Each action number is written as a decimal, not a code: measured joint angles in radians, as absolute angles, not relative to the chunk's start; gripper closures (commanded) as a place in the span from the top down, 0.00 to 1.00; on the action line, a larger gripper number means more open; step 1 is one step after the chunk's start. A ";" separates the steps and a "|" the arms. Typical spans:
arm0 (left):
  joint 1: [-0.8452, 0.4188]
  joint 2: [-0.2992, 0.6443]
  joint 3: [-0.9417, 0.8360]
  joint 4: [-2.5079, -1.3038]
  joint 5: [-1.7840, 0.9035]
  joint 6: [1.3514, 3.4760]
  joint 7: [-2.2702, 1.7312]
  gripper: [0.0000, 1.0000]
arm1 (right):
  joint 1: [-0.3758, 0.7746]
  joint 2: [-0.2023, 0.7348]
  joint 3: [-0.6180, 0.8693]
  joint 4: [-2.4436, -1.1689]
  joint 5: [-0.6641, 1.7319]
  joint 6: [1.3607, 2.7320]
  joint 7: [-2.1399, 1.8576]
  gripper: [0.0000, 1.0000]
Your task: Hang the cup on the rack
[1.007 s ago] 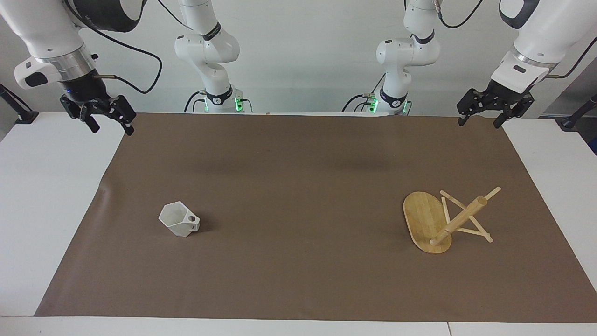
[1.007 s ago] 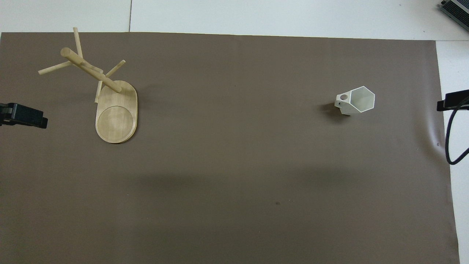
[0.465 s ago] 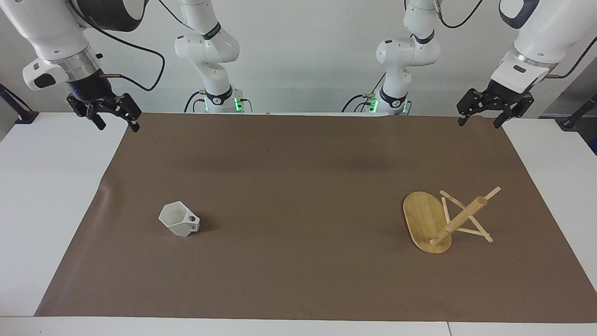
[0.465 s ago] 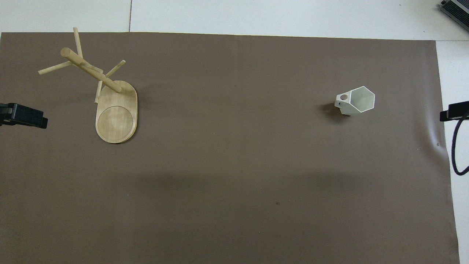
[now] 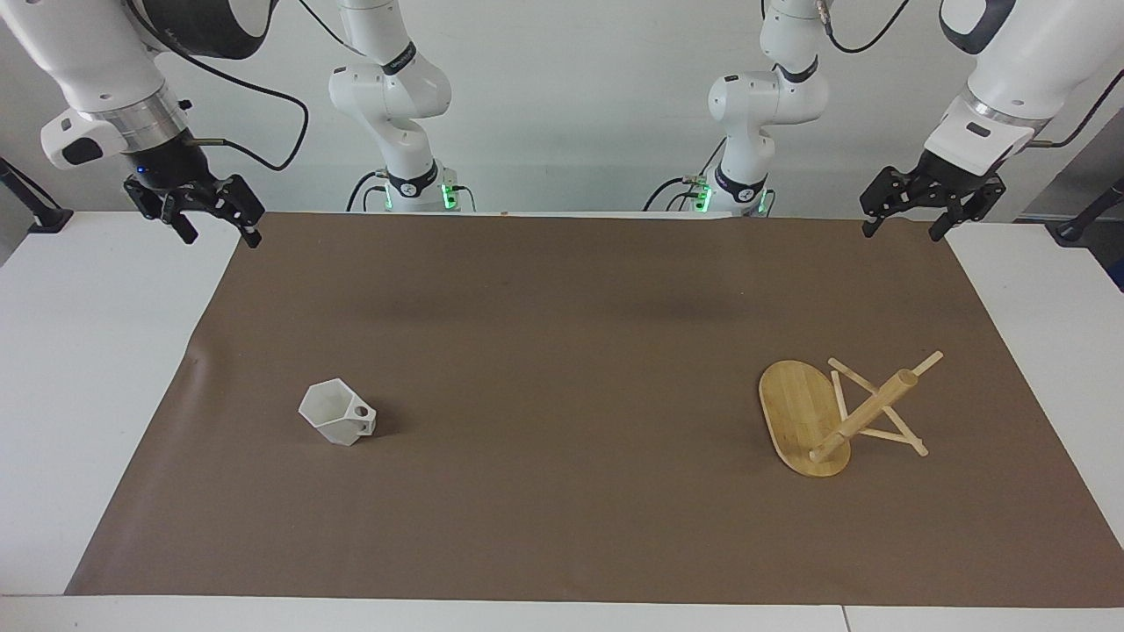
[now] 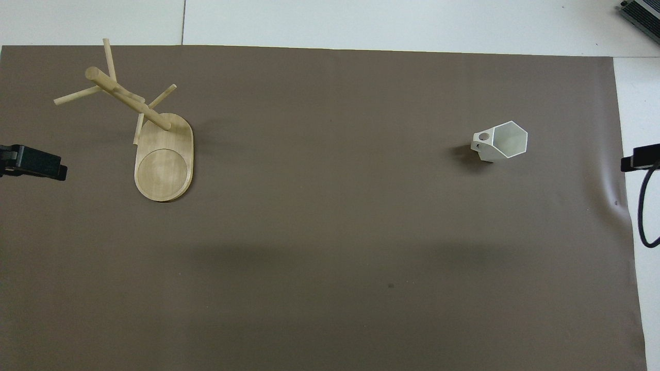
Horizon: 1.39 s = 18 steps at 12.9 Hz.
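Observation:
The white faceted cup (image 5: 337, 412) stands on the brown mat toward the right arm's end, its mouth up and its handle with the round hole toward the mat's middle; it also shows in the overhead view (image 6: 502, 140). The bamboo rack (image 5: 803, 412) stands on its oval base toward the left arm's end, its post (image 5: 865, 414) looking slanted and its pegs bare; it also shows in the overhead view (image 6: 164, 162). My right gripper (image 5: 222, 239) is open and empty, up over the mat's corner by its base. My left gripper (image 5: 902, 234) is open and empty over the other corner, and that arm waits.
The brown mat (image 5: 562, 351) covers most of the white table (image 5: 79, 369). In the overhead view only the grippers' tips show, the left one (image 6: 33, 162) and the right one (image 6: 639, 157), at the mat's side edges. A black cable (image 6: 642, 206) hangs by the right one.
My right gripper has drawn back a little toward the robots. The left gripper, cup and rack have not moved.

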State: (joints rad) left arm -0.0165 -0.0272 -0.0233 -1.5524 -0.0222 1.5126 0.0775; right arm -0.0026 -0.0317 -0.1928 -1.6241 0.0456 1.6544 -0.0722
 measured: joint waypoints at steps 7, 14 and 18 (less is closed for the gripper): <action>-0.017 -0.027 -0.023 -1.552 -0.022 1.513 0.078 1.00 | -0.002 -0.028 -0.188 -1.687 0.042 1.871 -0.146 1.00; -0.017 -0.027 -0.023 -1.552 -0.022 1.513 0.078 1.00 | 0.001 0.186 -0.142 -1.782 0.042 2.157 -0.128 1.00; -0.017 -0.027 -0.023 -1.552 -0.022 1.513 0.078 1.00 | 0.003 0.263 -0.115 -1.869 0.042 2.321 -0.076 1.00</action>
State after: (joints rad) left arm -0.0165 -0.0272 -0.0233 -1.5524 -0.0222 1.5125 0.0775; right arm 0.0032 0.2629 -0.1150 -1.8688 0.0418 2.3208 -0.0760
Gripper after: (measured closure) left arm 0.000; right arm 0.000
